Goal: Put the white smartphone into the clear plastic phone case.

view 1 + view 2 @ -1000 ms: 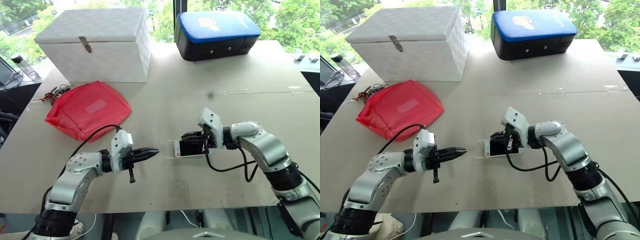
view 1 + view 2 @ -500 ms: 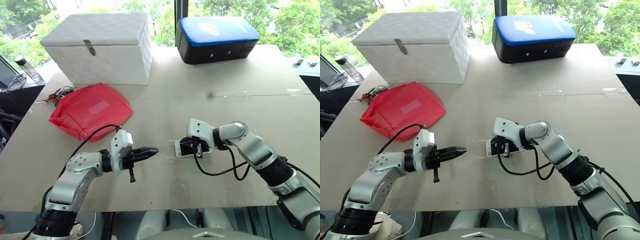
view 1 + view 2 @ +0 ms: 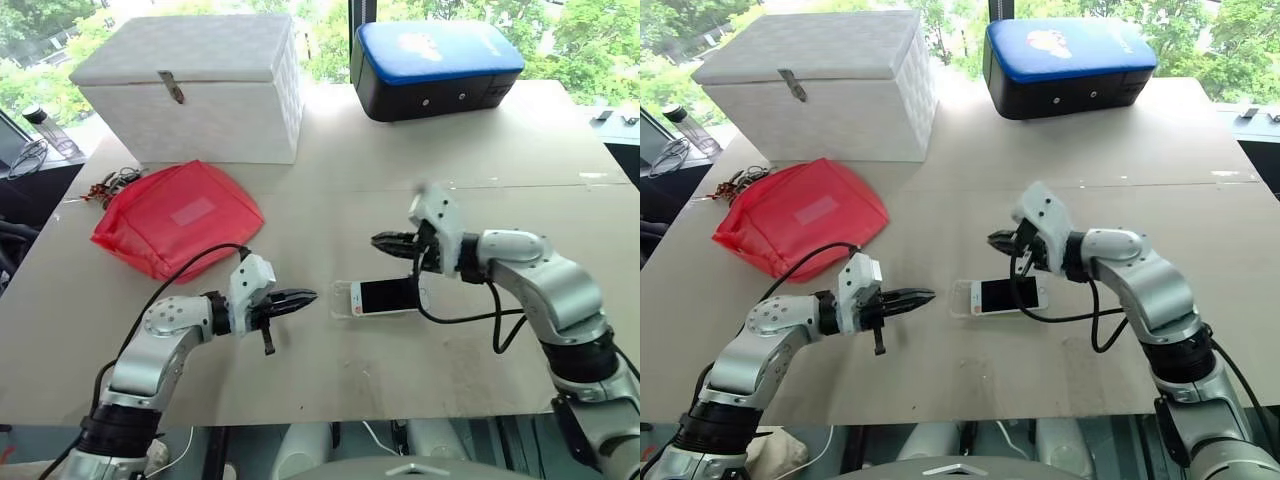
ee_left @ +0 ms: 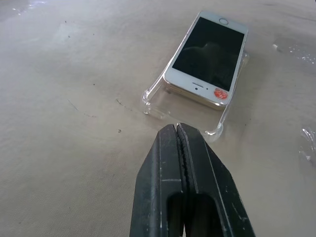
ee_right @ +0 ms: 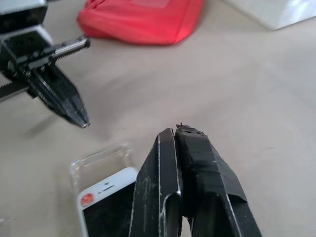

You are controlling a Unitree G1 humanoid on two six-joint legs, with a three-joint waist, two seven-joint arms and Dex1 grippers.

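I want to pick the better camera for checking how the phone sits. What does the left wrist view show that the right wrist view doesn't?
Left wrist view alone: the whole phone, home button included, lying partly in the clear case, raised at the far end, and the shut left gripper seen from behind. Right wrist view alone: the red bag, the shut right gripper and the left gripper from outside. Both: phone, case and the table.

Smartphone [image 3: 391, 295] atop case [image 4: 157, 101] (askew), between left pincer [image 3: 303, 298], right pincer [image 3: 386, 241].
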